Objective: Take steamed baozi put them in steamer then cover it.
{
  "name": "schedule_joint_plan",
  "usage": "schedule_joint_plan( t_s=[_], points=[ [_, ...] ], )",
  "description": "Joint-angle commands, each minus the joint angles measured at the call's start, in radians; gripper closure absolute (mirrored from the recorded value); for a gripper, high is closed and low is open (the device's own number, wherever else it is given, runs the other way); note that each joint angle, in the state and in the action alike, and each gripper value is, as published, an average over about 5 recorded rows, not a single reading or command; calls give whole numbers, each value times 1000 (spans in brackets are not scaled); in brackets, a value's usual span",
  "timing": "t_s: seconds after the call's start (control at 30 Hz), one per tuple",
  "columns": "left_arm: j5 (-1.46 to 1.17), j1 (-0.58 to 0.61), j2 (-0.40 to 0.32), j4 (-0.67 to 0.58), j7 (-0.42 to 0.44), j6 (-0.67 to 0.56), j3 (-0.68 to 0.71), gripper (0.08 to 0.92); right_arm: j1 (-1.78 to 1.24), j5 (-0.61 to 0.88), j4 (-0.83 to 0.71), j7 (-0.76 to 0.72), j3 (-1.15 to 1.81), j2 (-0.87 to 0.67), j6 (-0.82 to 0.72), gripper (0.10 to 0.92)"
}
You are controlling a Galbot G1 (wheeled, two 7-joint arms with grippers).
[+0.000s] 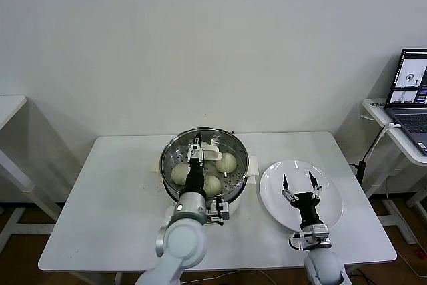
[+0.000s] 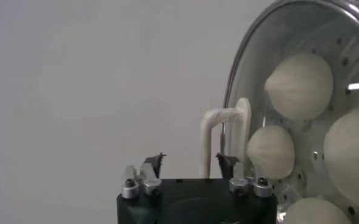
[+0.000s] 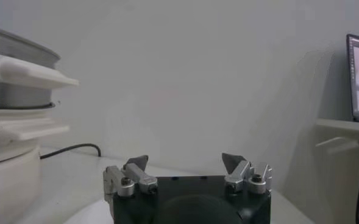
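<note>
The steamer (image 1: 167, 158) stands mid-table on its white base. The glass cover (image 1: 212, 149) lies on it, cream handle up. Through the glass I see steamed baozi (image 1: 227, 162) inside; the left wrist view shows several (image 2: 300, 85). My left gripper (image 1: 196, 145) hovers over the cover, open, its fingertips (image 2: 156, 159) either side of the handle (image 2: 225, 122) without gripping it. My right gripper (image 1: 298, 183) hangs open over the white plate (image 1: 273, 181), holding nothing; in its wrist view (image 3: 185, 161) the jaws stand wide apart.
The steamer's side handle (image 3: 21, 70) and white base (image 3: 5, 176) lie close to the right gripper's left. A laptop (image 1: 412, 88) sits on a side table at far right. The white table (image 1: 113, 191) extends left of the steamer.
</note>
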Motion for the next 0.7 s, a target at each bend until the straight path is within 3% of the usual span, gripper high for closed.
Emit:
schedule_joint_plan(
  t_s=[0.03,0.13,0.2,0.3,0.37,0.53,0.7],
  points=[
    [-339,104,175,-308,10,32,-35,190,-2,41,19,9,-7,-7,-15,203],
    [-605,158,220,-385,-70,7,-183,179,-16,109,61,31,-18,-19,-66,203],
    [-857,204,225,-400,-188,-58,-340,178,-29,152,90,36,-19,-27,-91,203],
    [-1197,259,201,-327,-352,-218,-553,177,-48,202,119,23,-11,-36,-98,203],
    [-1352,279,190,-238,-397,-334,-657,177,-60,240,133,9,-7,-43,-89,203],
    [-1586,289,176,24,-359,-580,-808,177,-84,314,165,-9,-8,-61,-85,203],
    [-1706,310,166,133,-247,-685,-821,177,-99,323,166,-3,-8,-69,-88,203]
  ],
)
